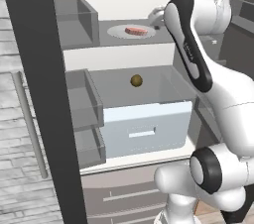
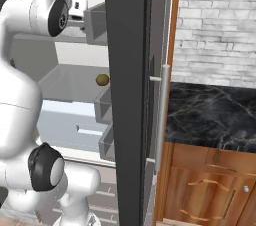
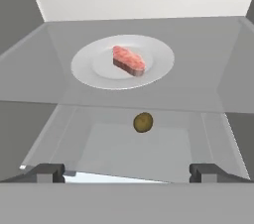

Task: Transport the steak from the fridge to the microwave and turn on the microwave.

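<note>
Your end effector (image 3: 127, 172), fingers spread wide and empty, hangs before the fridge (image 1: 39, 94) shelf's front edge, open shelf surrounding the plate (image 3: 94, 72). The steak (image 3: 128, 60) lies at plate centre, its long axis running diagonally from upper left to lower right in the hand view, above the brown ball (image 3: 143, 122).
</note>
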Motion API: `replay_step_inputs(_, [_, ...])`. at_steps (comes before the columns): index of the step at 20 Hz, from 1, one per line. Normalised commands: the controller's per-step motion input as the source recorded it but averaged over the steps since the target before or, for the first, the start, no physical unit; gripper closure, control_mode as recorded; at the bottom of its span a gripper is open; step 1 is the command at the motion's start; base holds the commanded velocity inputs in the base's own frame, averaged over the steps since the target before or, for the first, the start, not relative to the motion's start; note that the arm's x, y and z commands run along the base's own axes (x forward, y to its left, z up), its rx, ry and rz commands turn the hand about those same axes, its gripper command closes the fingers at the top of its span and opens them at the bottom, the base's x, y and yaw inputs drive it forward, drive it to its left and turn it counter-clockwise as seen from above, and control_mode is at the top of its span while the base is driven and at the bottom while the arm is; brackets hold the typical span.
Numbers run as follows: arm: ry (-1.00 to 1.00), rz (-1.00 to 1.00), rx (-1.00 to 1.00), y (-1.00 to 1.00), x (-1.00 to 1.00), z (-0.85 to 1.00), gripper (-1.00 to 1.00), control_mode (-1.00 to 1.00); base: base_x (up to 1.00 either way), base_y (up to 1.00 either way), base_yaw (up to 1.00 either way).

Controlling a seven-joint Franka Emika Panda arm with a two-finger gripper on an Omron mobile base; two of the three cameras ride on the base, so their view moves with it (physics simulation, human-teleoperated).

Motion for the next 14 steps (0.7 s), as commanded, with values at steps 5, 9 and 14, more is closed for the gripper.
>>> replay_step_inputs(5, [0.00,0.00,0.00,0.02,0.31,0.00,-1.00,-1.00,0.00,0.00,0.00])
replay_step_inputs(9, [-0.03,0.00,0.00,0.01,0.19,-0.20,-1.00,-1.00,0.00,0.00,0.00])
replay_step_inputs(14, [0.00,0.00,0.00,0.02,0.22,-0.22,-1.00,-1.00,0.00,0.00,0.00])
